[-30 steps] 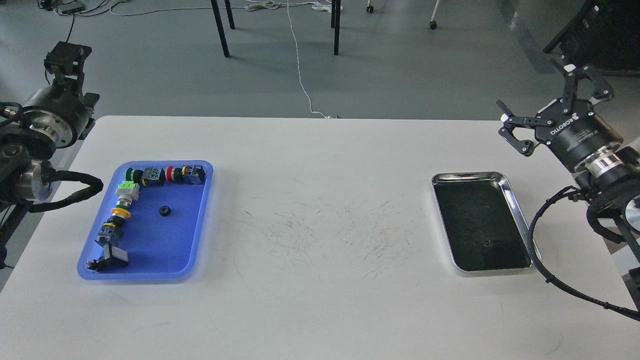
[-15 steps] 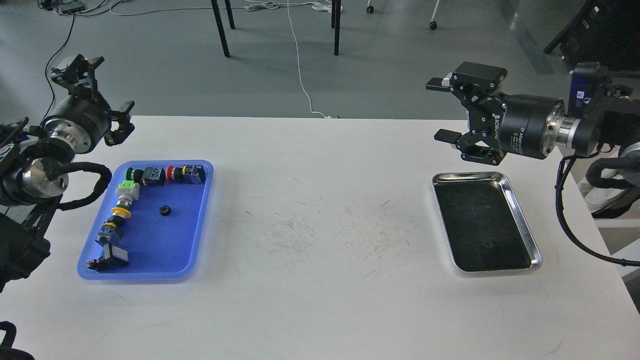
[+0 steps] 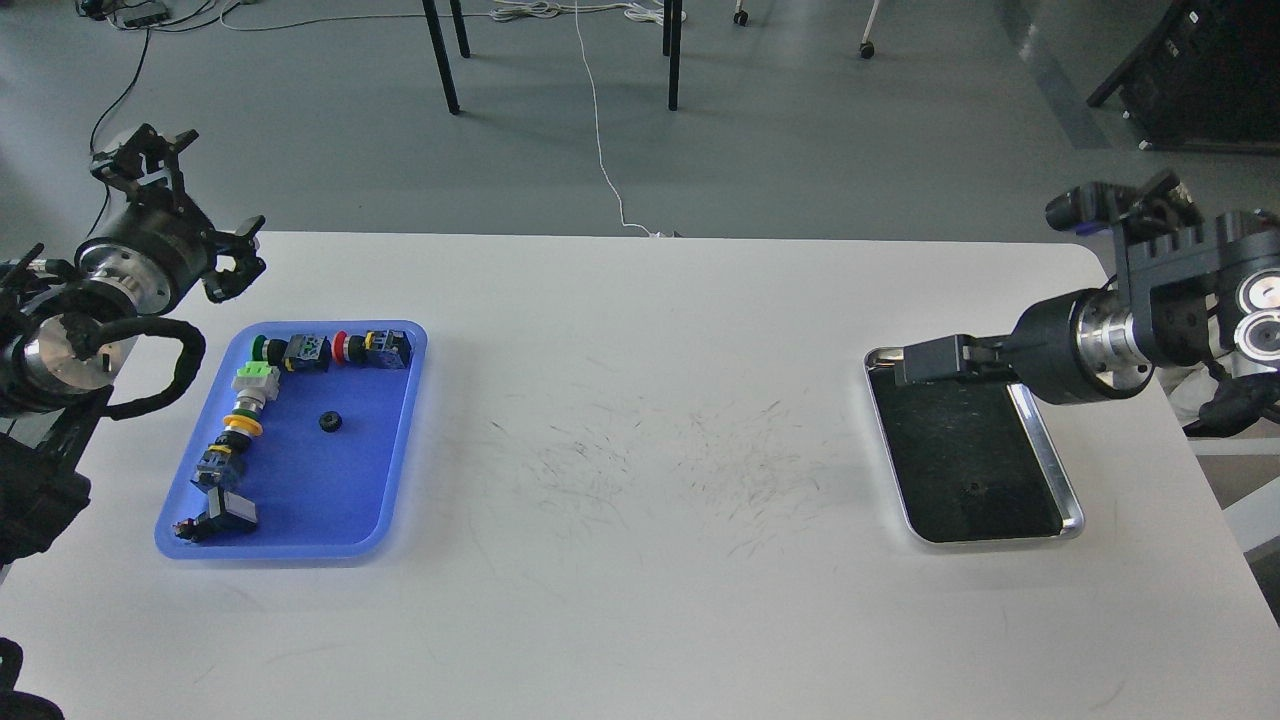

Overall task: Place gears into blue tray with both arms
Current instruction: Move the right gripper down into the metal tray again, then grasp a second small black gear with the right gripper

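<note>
Black and toothed, one gear [image 3: 328, 421] lies on the open floor of the blue tray [image 3: 399, 450], well below and to the right of the left gripper [image 3: 195, 205] as the head view shows it. A second gear [image 3: 974, 490] sits as a faint dark speck on the dark bottom of the silver metal tray [image 3: 1050, 460], near its front end, below and slightly right of the right gripper [image 3: 915, 363]. The left gripper hangs over the far-left corner of the white table [image 3: 640, 600], beyond the blue tray's back rim, with its two clawed fingers spread wide apart and nothing between them. The right gripper points leftward over the back rim of the metal tray; it shows edge-on as one dark block, so whether its fingers are parted or closed cannot be told. Push-button switches [image 3: 300, 352] with green, red and yellow caps line the blue tray's back and left sides, nearer the left gripper than the gear is. Fine dark scratch marks [image 3: 660, 460] cover the tabletop between the two trays, well apart from either claw.
</note>
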`<act>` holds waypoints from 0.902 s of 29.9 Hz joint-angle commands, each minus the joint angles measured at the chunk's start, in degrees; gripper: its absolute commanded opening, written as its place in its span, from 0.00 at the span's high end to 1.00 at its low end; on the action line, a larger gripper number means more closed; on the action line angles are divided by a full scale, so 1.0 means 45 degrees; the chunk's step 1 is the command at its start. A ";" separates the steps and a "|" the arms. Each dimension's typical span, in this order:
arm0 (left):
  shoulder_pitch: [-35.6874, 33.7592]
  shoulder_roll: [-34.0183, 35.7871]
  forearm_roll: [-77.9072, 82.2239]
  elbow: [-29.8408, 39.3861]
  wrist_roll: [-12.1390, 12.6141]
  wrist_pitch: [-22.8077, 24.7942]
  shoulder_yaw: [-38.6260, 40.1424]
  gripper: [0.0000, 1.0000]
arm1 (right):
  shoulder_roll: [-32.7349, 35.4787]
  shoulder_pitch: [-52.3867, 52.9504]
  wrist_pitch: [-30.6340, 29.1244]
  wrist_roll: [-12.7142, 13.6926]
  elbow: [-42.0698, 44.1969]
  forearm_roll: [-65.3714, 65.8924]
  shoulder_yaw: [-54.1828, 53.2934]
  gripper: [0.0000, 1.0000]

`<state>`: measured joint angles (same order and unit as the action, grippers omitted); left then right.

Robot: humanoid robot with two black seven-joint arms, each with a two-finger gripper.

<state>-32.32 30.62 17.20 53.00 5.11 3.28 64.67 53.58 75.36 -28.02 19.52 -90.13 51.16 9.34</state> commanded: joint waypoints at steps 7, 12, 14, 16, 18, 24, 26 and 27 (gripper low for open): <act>0.0131 -0.0085 0.0026 0.0019 -0.0003 -0.0007 -0.0036 0.02 | -0.0070 -0.1902 0.0005 -0.0119 0.0927 0.0837 0.0053 0.01; 0.0131 -0.0183 0.0026 0.0019 -0.0003 -0.0007 -0.0211 0.02 | -0.0401 -0.2507 0.0005 -0.0158 0.1415 0.1461 0.0053 0.01; 0.0151 -0.0222 0.0026 0.0019 -0.0022 -0.0007 -0.0270 0.02 | -0.0596 -0.2625 0.0005 -0.0158 0.1649 0.1482 0.0033 0.01; 0.0131 -0.0183 0.0026 0.0019 -0.0022 -0.0007 -0.0290 0.02 | -0.0792 -0.2645 0.0005 -0.0158 0.1864 0.1482 0.0033 0.02; 0.0131 -0.0125 0.0026 0.0000 -0.0022 -0.0007 -0.0290 0.02 | -0.1045 -0.2645 0.0005 -0.0158 0.2020 0.1482 0.0033 0.02; 0.0112 -0.0027 0.0026 0.0000 -0.0022 0.0012 -0.0270 0.02 | -0.1593 -0.2664 0.0005 -0.0158 0.2567 0.1502 0.0033 0.02; 0.0112 0.0012 0.0026 0.0000 -0.0022 0.0012 -0.0270 0.02 | -0.1691 -0.2683 0.0005 -0.0158 0.2685 0.1502 0.0052 0.03; 0.0112 0.0012 0.0026 0.0000 -0.0022 0.0012 -0.0270 0.02 | -0.1710 -0.2684 0.0005 -0.0158 0.2705 0.1502 0.0053 0.03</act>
<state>-31.79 30.53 17.32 53.00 5.00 3.32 63.42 46.33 63.34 -27.99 18.80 -78.53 57.92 9.49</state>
